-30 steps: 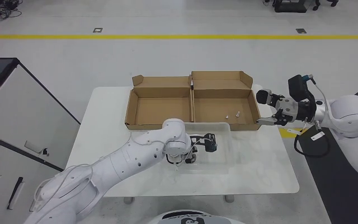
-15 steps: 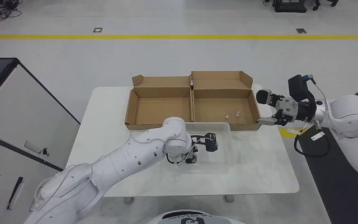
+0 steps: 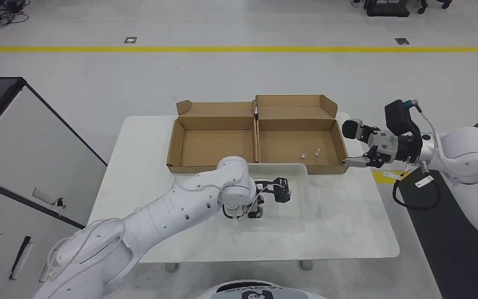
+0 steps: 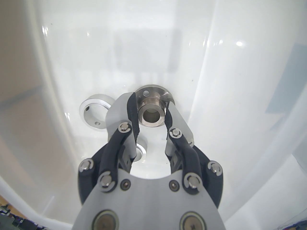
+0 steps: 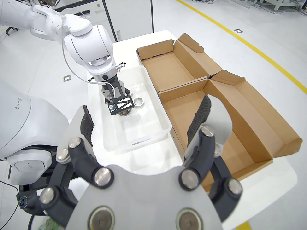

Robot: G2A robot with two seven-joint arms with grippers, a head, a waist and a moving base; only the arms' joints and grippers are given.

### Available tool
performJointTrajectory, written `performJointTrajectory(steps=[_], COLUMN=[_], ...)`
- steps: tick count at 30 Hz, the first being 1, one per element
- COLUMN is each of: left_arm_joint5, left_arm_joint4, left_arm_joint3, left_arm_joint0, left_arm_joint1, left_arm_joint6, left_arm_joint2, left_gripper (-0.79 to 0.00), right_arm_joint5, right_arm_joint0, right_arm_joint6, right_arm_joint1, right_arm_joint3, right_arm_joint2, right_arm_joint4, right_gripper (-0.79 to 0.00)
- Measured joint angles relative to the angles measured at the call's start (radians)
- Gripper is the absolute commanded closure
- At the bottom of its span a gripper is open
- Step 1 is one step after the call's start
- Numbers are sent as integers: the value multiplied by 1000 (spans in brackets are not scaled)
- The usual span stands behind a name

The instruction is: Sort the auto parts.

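The left gripper, ribbed black jaws closing on a dull-steel flanged bushing, sits inside the translucent plastic tray at the centre of the top view. A brushed aluminium ring lies just beside the bushing. The right gripper hangs wide open and empty at the frame's right, near two open cardboard boxes.

silver bushing, brown boxes, white, perhaps translucent tray

glossy plastic tray; metal bushing
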Motion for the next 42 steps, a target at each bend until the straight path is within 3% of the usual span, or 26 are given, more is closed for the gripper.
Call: performJointTrajectory(steps=[2, 3, 4, 14, 22, 32, 42], left_arm_joint5=[1, 1, 1, 1, -4, 2, -75], left_arm_joint4=[0, 1, 1, 15, -14, -48, -109], left_arm_joint3=[2, 3, 3, -1, -74, -238, -403], left_arm_joint0=[1, 1, 1, -1, -11, 19, 91], left_arm_joint1=[-1, -1, -2, 0, 26, 102, 219], left_arm_joint6=[-1, -1, -1, 7, -30, -42, 34], left_arm_joint2=[1, 2, 2, -7, -73, -182, -372], left_gripper=[-209, -129, 0, 0, 0, 0, 0], right_arm_joint5=[0, 0, 0, 0, 0, 0, 0], right_arm_joint0=[0, 0, 0, 0, 0, 0, 0], right_arm_joint6=[0, 0, 0, 0, 0, 0, 0], right_arm_joint1=[0, 0, 0, 0, 0, 0, 0], right_arm_joint3=[0, 0, 0, 0, 0, 0, 0], right_arm_joint2=[0, 0, 0, 0, 0, 0, 0], right_arm_joint4=[0, 0, 0, 0, 0, 0, 0], right_gripper=[-785, -785, -785, -785, -785, -785, -785])
